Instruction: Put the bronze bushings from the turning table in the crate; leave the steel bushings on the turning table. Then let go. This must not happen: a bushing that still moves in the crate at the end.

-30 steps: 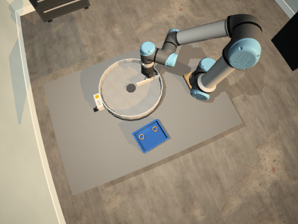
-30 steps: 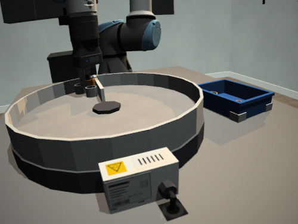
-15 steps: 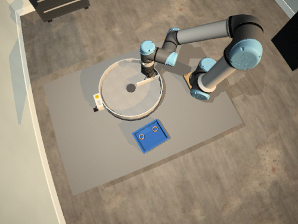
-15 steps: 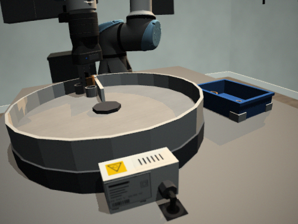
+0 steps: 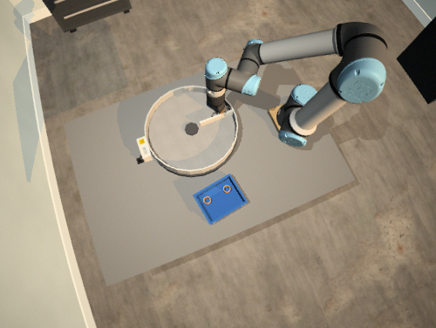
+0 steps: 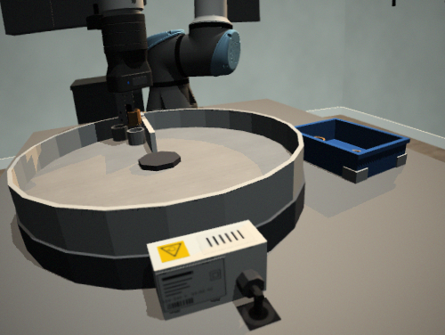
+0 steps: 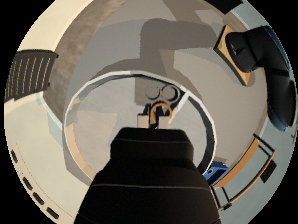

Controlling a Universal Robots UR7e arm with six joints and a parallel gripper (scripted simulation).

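Note:
My gripper (image 5: 221, 112) (image 6: 129, 114) (image 7: 153, 110) is shut on a bronze bushing (image 6: 134, 118), gripping its wall. The bushing is held upright slightly above the turning table (image 5: 174, 148) (image 6: 200, 187) (image 7: 100, 125), close to the pale bar. A steel bushing (image 6: 118, 133) and another steel bushing (image 6: 135, 137) stand on the turning table just beside and below it; in the wrist view both lie just beyond the fingertips. The blue crate (image 5: 222, 210) (image 6: 329, 160) (image 7: 218, 175) holds two bronze bushings, one at its left (image 5: 203, 201) and one at its upper right (image 5: 223, 189).
A pale bar (image 5: 210, 119) (image 6: 150, 134) runs from near the dark hub (image 5: 192, 128) (image 6: 159, 160) to the raised rim. The rim wall (image 6: 231, 214) surrounds the turning table. A drive box (image 5: 144, 148) (image 6: 206, 245) with a black knob (image 6: 250, 281) sits outside it.

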